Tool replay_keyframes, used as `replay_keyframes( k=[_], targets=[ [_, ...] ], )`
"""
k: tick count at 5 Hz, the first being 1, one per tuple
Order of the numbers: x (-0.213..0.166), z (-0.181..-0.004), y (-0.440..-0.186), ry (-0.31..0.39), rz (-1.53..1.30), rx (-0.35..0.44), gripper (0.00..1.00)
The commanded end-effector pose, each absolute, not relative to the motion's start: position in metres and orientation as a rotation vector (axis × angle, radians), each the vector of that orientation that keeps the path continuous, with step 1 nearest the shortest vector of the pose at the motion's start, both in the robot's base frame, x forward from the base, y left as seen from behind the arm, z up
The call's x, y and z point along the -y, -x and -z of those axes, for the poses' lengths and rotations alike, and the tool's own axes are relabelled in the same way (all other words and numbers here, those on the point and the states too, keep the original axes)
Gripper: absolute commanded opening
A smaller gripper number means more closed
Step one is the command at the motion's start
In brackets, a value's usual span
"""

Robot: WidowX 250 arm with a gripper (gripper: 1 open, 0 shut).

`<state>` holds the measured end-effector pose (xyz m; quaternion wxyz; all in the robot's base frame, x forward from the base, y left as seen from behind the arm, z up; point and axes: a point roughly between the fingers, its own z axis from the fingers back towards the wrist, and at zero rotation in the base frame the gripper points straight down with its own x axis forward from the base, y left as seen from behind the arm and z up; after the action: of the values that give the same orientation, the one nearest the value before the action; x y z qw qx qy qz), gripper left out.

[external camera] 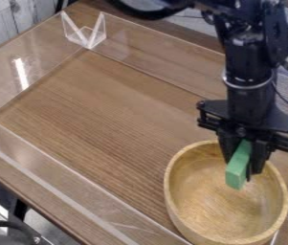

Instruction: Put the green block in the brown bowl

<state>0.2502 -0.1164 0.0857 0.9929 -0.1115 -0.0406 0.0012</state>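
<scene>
The jaws are closed on the upper end of the green block [239, 165], a small flat rectangular bar of solid bright green with a smooth, matte face. The block hangs nearly upright, slightly tilted, with its lower end inside the rim line of the brown bowl [185, 185] and above the bowl's inner floor; whether the lower end touches the wood cannot be told. The gripper [243, 144] is black, with a wide cross-shaped bracket above short dark fingers, and it points steeply downward from a black cylindrical wrist and arm segment [251, 53] that rises toward the top edge of the view. The brown bowl is large, round and shallow, of light tan wood with fine visible grain and a thick rounded rim; it sits at the lower right of the surface, partly cut off by the frame edge. The surface [108, 105] is a darker brown wood-grain panel with straight parallel streaks running along its length. A low clear acrylic wall [32, 57] borders the surface on the left and far sides, showing bright reflections along its edges. A small clear angular stand [85, 29], folded in a V shape, sits at the far left corner, well apart from the bowl.
</scene>
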Motion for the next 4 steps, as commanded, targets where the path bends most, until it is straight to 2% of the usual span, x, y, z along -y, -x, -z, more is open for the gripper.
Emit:
replay_keyframes(
  k=[1, 4],
  targets=[
    [0.114, -0.088, -0.256, 0.237, 0.005, 0.114, 0.00],
    [0.108, -0.070, -0.253, 0.236, 0.007, 0.085, 0.00]
  ],
)
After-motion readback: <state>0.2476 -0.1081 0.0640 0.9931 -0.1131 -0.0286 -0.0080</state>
